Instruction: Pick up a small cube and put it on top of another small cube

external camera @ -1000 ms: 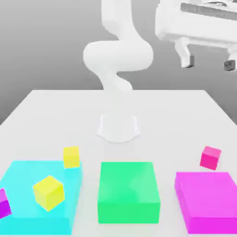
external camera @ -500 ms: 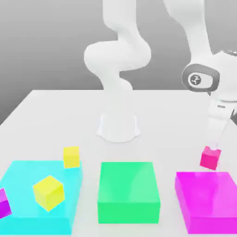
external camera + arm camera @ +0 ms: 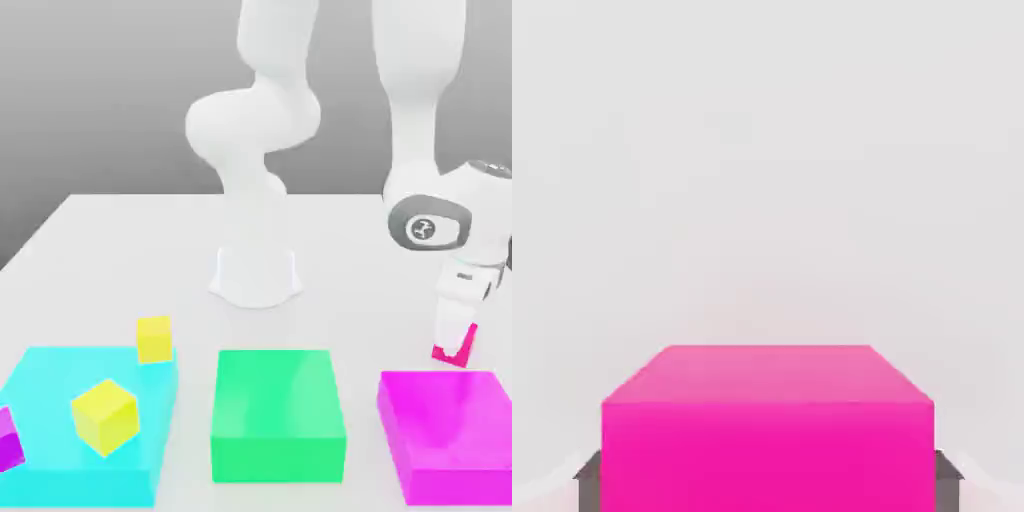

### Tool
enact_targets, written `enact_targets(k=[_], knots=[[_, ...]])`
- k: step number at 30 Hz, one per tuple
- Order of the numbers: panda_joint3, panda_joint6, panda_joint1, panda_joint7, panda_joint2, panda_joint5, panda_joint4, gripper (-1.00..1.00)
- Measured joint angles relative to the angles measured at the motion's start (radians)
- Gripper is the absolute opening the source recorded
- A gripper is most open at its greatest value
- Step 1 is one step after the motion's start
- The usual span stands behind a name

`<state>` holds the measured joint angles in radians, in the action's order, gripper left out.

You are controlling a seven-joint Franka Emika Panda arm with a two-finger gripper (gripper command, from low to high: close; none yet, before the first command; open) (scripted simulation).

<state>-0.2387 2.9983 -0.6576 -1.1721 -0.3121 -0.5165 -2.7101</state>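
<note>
Hot-pink small cube [image 3: 767,430] sits on the white tabletop [image 3: 120,260] at the exterior view's right, just behind the big flat magenta block [image 3: 455,430]. My claw [image 3: 455,335] is down over it, fingers [image 3: 587,470] pressed against its two sides, so I read it as gripping the cube. Further along the front row I see a flat green block [image 3: 278,412] and a flat cyan block [image 3: 60,400] carrying a yellow cube [image 3: 104,415].
</note>
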Motion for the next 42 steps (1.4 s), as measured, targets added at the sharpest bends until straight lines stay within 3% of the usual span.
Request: enact_targets(k=[4,10,14,28,39,42], knots=[[-0.059,-0.025,0.047,0.039,0.035,0.052,-0.008,-1.0],[-0.225,-0.107,0.164,0.198,0.159,0.266,-0.04,-1.0],[-0.27,-0.164,0.177,0.303,0.242,0.406,-0.062,-1.0],[0.06,-0.421,0.651,-0.132,0.206,0.493,0.241,-1.0],[0.344,-0.598,0.942,-0.459,0.168,0.548,0.456,-1.0],[0.409,-0.569,1.005,-0.524,0.088,0.581,0.503,-1.0]])
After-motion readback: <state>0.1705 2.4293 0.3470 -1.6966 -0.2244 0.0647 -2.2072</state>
